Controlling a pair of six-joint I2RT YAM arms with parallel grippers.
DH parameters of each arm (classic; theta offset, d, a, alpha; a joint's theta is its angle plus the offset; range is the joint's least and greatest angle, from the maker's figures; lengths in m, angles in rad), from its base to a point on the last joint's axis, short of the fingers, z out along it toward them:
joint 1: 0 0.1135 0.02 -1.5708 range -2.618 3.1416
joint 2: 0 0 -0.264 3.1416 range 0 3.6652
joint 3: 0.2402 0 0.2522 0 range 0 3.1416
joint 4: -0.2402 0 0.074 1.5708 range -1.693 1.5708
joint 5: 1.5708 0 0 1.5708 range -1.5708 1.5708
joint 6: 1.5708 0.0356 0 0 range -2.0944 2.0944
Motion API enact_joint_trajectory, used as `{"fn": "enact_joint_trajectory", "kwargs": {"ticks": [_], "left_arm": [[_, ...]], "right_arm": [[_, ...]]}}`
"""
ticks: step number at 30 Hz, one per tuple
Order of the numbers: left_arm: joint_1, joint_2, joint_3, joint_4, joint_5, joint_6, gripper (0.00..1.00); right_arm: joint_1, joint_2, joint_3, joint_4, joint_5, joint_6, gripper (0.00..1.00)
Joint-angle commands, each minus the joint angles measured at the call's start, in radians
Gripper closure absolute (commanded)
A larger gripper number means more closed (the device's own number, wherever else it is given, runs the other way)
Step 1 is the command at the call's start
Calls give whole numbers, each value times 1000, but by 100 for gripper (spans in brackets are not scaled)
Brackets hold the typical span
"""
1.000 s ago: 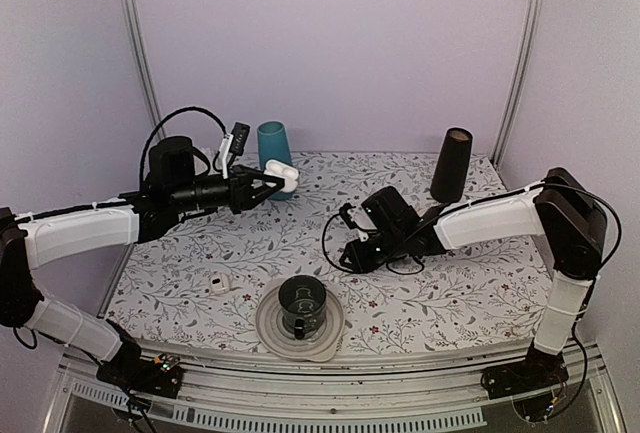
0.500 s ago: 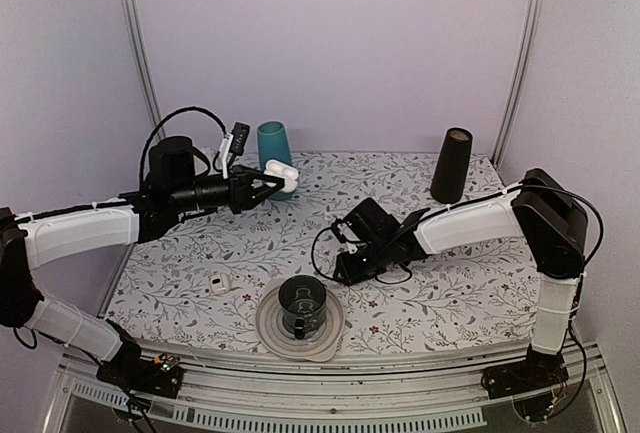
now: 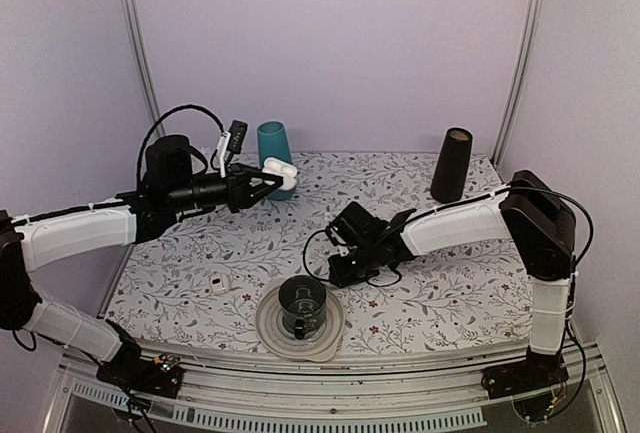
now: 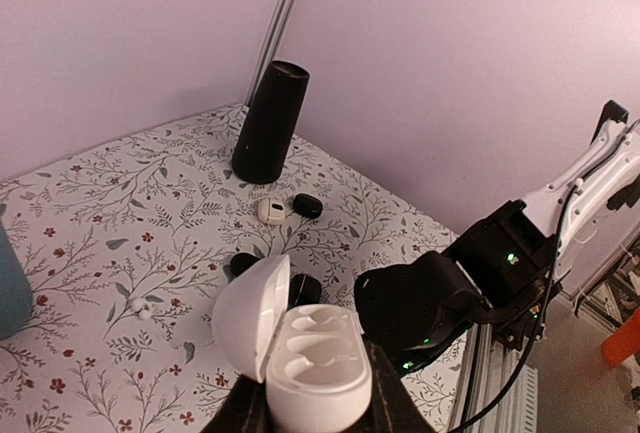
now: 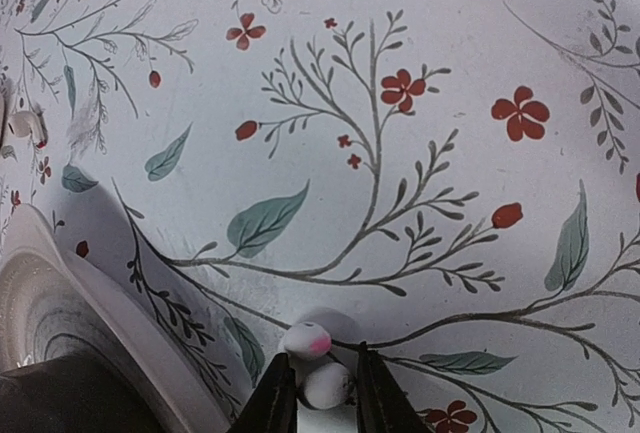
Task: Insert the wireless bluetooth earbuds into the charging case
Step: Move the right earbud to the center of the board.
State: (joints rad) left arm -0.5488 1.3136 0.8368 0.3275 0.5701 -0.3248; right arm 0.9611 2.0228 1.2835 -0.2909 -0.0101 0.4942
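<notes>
A robot lab cell: plain lilac panels (image 3: 330, 43) on aluminium posts (image 3: 140, 43) enclose a floral-clothed table (image 3: 470, 293), with two arms (image 3: 75, 235) bolted along its near rail (image 3: 400, 381).

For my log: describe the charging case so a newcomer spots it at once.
Find the teal cup at the back of the table. Near it the left gripper pinches the charging case: a glossy white pebble, lid open, unlike the tiny white piece near the plate.

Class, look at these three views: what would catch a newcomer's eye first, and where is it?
The left gripper holds the charging case, lid open, raised beside the teal cup at back left. The right gripper pinches a white earbud down at the floral cloth, near the plate.
</notes>
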Motion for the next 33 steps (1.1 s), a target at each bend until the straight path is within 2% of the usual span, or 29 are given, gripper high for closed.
{"fn": "enact_joint_trajectory", "kwargs": {"ticks": [1, 9, 21, 25, 29, 33], "left_arm": [[15, -27, -8, 7, 2, 18, 100], [16, -27, -12, 11, 5, 17, 100], [18, -27, -24, 23, 5, 11, 100], [19, -27, -24, 24, 7, 13, 100], [20, -27, -25, 25, 10, 13, 100], [21, -27, -27, 28, 13, 15, 100]], "right_arm": [[7, 6, 4, -51, 67, 19, 80], [-28, -37, -15, -60, 88, -51, 95], [-136, -130, -116, -38, 20, -352, 95], [-146, -137, -115, -45, -2, -382, 82], [-146, -147, -101, -61, -14, -347, 63], [-148, -161, -86, -94, 12, -275, 59]]}}
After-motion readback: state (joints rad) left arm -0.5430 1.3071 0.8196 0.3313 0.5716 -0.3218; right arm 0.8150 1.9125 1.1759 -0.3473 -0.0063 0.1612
